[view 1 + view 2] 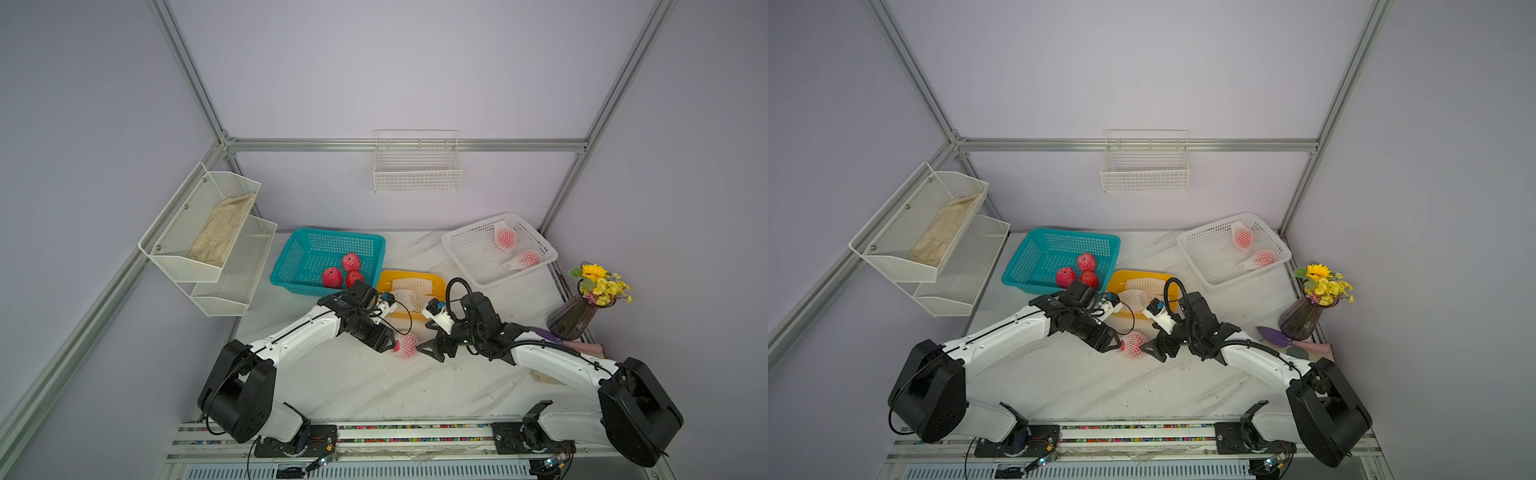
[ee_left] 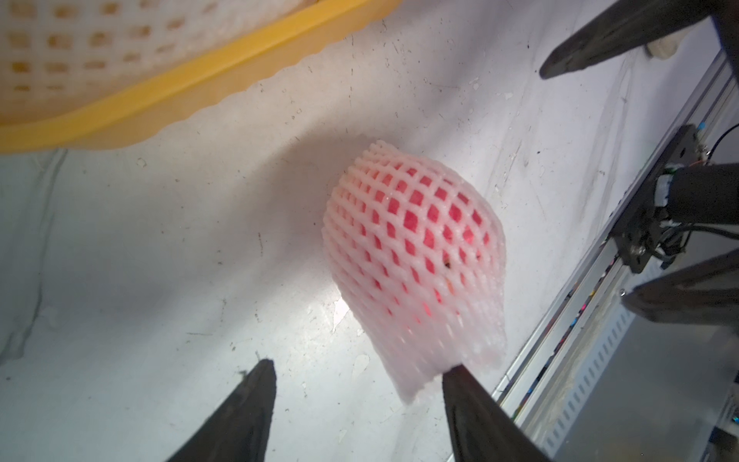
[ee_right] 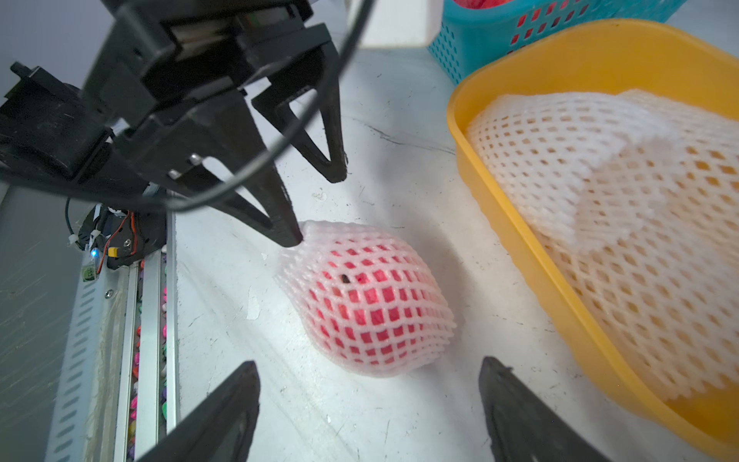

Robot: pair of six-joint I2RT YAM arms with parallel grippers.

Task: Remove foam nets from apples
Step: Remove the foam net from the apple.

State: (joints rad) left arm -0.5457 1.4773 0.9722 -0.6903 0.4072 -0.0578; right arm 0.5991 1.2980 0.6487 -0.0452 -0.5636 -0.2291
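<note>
An apple wrapped in a white foam net lies on the marble table between my two grippers. My left gripper is open, with one fingertip touching the loose end of the foam net; the other fingertip stands clear of it. My right gripper is open on the opposite side, its fingers apart from the netted apple. Three bare red apples sit in the teal basket. Empty foam nets fill the yellow tray.
A white basket at the back right holds two netted apples. A vase of flowers and a purple trowel stand at the right edge. A white shelf rack hangs on the left wall.
</note>
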